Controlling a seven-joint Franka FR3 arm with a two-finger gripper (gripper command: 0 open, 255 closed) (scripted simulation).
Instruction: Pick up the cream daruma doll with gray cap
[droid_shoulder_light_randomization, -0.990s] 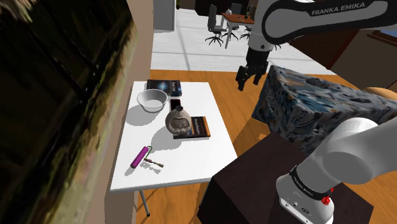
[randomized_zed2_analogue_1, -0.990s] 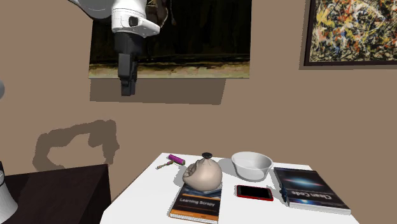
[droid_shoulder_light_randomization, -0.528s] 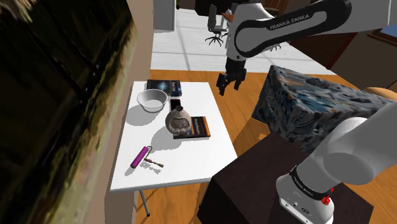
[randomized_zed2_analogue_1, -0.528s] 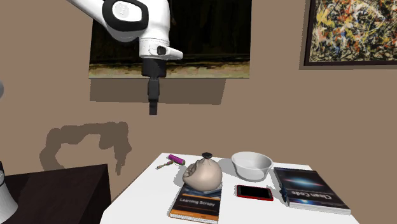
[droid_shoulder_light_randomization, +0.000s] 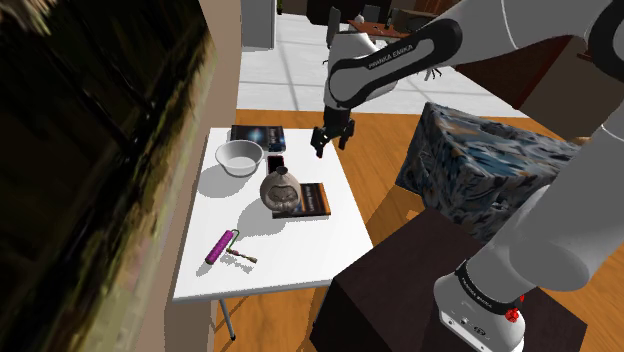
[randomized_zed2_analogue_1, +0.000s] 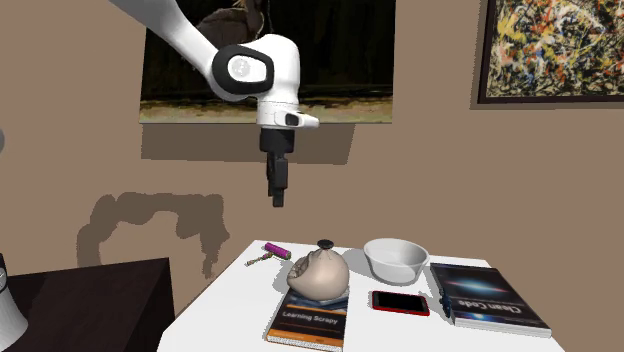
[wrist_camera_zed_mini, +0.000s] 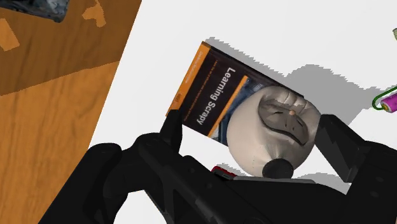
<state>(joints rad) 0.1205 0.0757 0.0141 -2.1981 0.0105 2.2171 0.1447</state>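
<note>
The cream daruma doll (droid_shoulder_light_randomization: 281, 191) with a dark grey cap (randomized_zed2_analogue_1: 326, 244) stands upright on top of a book (droid_shoulder_light_randomization: 313, 199) in the middle of the white table (droid_shoulder_light_randomization: 300, 260). In the second exterior view the doll (randomized_zed2_analogue_1: 319, 273) is below and to the right of my gripper (randomized_zed2_analogue_1: 277, 192), which hangs well above the table. In the shoulder view the gripper (droid_shoulder_light_randomization: 322, 146) hovers over the table's right edge, beyond the doll. The wrist view looks down on the doll (wrist_camera_zed_mini: 270, 130); my gripper (wrist_camera_zed_mini: 252, 127) is open, its fingers (wrist_camera_zed_mini: 172, 130) wide apart and holding nothing.
A white bowl (droid_shoulder_light_randomization: 239, 157), a red phone (randomized_zed2_analogue_1: 400, 302) and a dark book (droid_shoulder_light_randomization: 258, 134) lie at the table's far end. A purple tool (droid_shoulder_light_randomization: 218, 247) lies near its front. A blue patterned block (droid_shoulder_light_randomization: 500, 165) stands beside the dark stand (droid_shoulder_light_randomization: 430, 290), on the wooden floor.
The arm has swung toward the table: the gripper moved to the shoulder view's left and lower, from over the floor to above the table's edge near the doll. The objects have not moved.
</note>
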